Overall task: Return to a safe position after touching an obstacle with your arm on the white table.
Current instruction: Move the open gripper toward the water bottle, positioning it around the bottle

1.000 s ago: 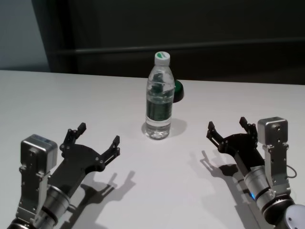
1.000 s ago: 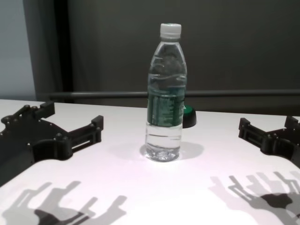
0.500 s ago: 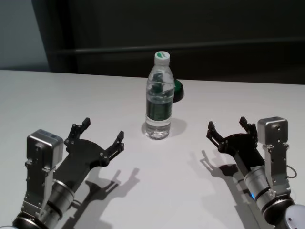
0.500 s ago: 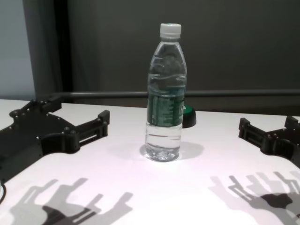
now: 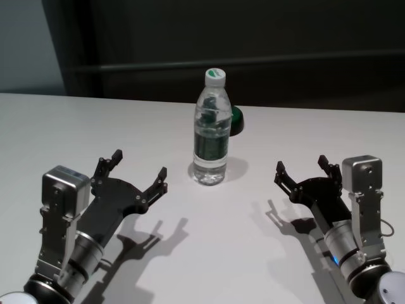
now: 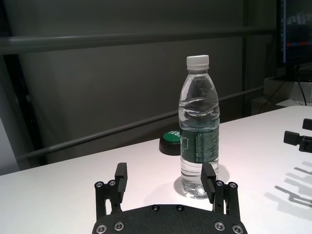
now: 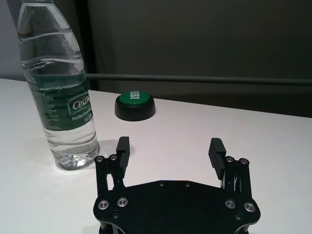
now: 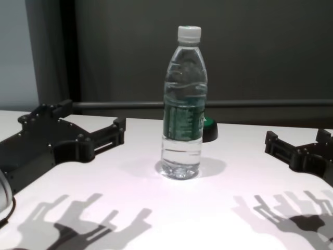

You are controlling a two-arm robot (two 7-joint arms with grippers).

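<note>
White tabletop (image 5: 76,126) carried our bottle (image 5: 211,130) upright; our left gripper (image 5: 136,172) hung spread at eight o'clock, right gripper (image 5: 302,170) spread at four.

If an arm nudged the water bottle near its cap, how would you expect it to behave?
The water bottle stands tall on a narrow base, so a high push would probably tip it. It looks mostly full, so fairly heavy. Being round, it would likely roll across the white table.
</note>
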